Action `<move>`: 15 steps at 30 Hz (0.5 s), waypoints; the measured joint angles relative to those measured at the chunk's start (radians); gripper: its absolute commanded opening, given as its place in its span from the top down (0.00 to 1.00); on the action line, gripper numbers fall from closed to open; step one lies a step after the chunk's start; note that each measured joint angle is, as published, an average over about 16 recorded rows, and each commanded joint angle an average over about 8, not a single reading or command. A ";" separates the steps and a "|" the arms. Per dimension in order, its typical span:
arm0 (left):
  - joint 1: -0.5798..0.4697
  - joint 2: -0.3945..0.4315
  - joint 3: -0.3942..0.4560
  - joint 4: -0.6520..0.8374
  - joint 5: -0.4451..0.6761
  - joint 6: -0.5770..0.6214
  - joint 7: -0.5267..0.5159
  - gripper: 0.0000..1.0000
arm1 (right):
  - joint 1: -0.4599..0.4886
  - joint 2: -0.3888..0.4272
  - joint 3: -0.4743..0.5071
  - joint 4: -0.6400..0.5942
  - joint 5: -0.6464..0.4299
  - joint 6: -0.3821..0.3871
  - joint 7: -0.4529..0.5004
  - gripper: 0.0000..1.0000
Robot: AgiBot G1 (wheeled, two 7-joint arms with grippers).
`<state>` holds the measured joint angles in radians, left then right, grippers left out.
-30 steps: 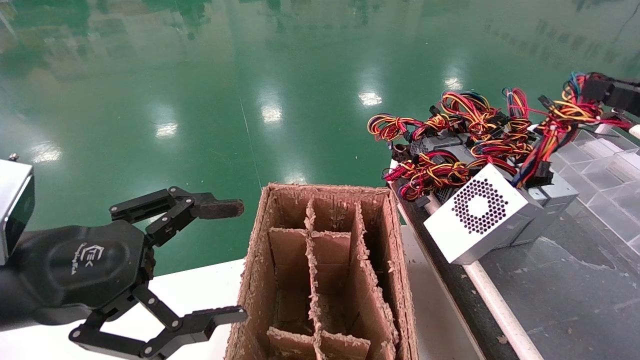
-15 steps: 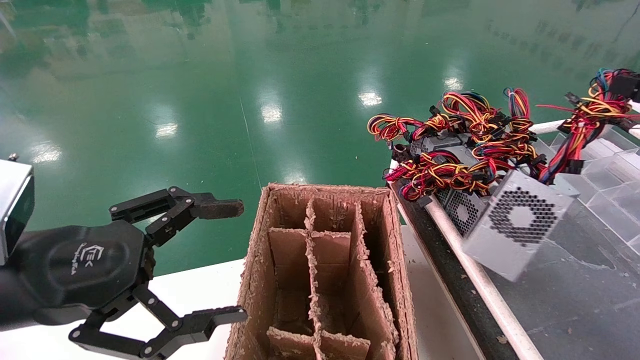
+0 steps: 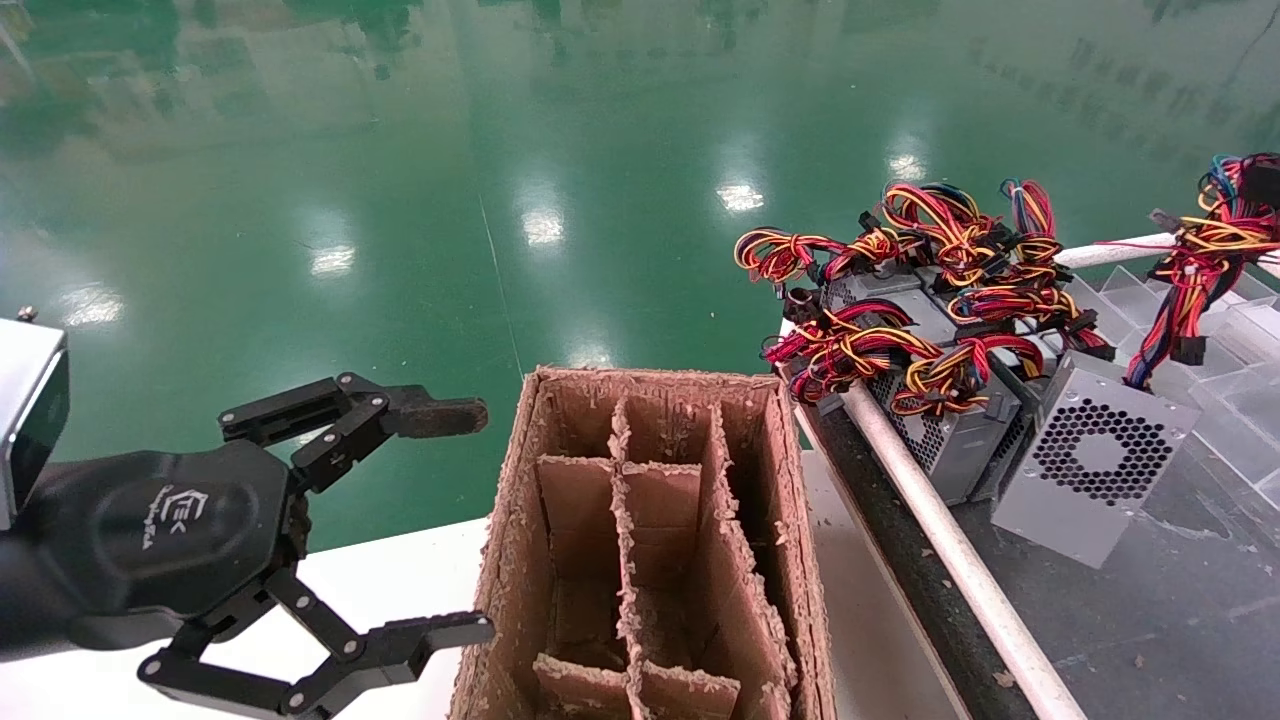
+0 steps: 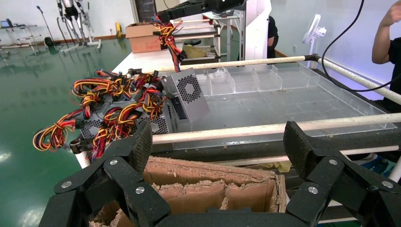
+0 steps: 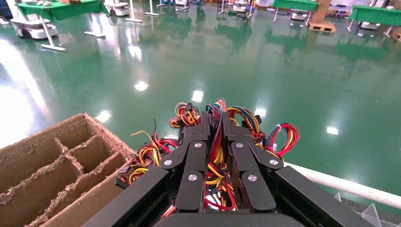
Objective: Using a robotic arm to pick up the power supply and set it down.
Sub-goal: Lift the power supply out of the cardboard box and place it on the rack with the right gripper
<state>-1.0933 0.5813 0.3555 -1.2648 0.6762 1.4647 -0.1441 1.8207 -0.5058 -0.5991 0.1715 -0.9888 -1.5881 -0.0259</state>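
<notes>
The power supply (image 3: 1095,462) is a grey metal box with a honeycomb fan grille, tilted over the tray at the right. Its red, yellow and black wire bundle (image 3: 1200,255) runs up to my right gripper (image 3: 1262,182) at the view's right edge. In the right wrist view that gripper (image 5: 215,120) is shut on the wires (image 5: 216,161). The left wrist view shows the power supply (image 4: 190,92) hanging beside the other units, its lower edge just above the tray floor. My left gripper (image 3: 478,522) hangs open and empty beside the cardboard box.
A brown cardboard divider box (image 3: 520,560) stands in front of me. Other power supplies (image 3: 950,440) with tangled wires (image 3: 900,250) crowd the tray's far-left corner. A white rail (image 3: 950,555) edges the tray, and clear plastic compartments (image 3: 1210,340) line its far side.
The right gripper has carried the wire bundle to the right. The power supply has swung off the stack, over the rail side, and hangs over the tray area. The left arm is still.
</notes>
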 measured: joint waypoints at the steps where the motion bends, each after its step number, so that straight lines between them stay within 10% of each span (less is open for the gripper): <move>1: 0.000 0.000 0.000 0.000 0.000 0.000 0.000 0.00 | -0.001 0.000 -0.004 0.001 0.000 -0.001 -0.001 1.00; 15: 0.000 0.000 0.000 0.000 0.000 0.000 0.000 0.00 | -0.042 0.006 -0.049 0.049 0.044 -0.006 -0.015 1.00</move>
<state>-1.0934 0.5812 0.3557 -1.2648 0.6761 1.4646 -0.1440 1.7786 -0.4997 -0.6481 0.2207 -0.9448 -1.5942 -0.0408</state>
